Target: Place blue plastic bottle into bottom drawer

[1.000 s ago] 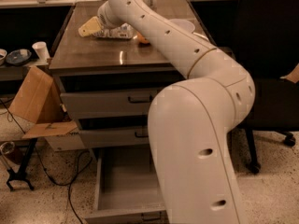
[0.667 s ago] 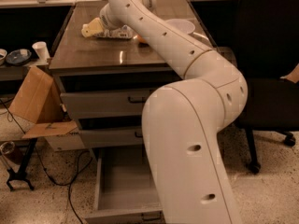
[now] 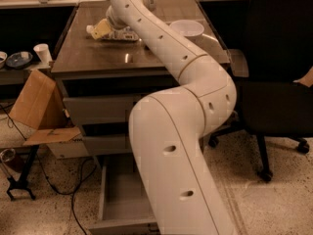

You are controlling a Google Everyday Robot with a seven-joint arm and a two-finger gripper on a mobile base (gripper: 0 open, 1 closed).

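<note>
Nearest the camera, the robot's thick cream arm (image 3: 181, 146) rose from the lower edge and filled the middle of the view. Behind its base, the bottom drawer (image 3: 115, 202) of the grey cabinet stood pulled out, its plain grey inside showing. The two shallower drawers (image 3: 93, 109) above it were pushed in. To the left, a cardboard box (image 3: 35, 106) leaned open on a stand, and a black office chair (image 3: 279, 67) stood at the right. The arm bent over the cabinet's brown surface (image 3: 93, 60) and reached to its far left part, where the tool (image 3: 101, 29) sat low at the blue plastic bottle (image 3: 124, 35). The bottle lay on its side on the surface, touching the tool; whether the tool was clamped on it could not be told. A white bowl (image 3: 188, 28) rested on the surface to the right of the arm. A white cup (image 3: 43, 53) stood on a side shelf at the far left.
</note>
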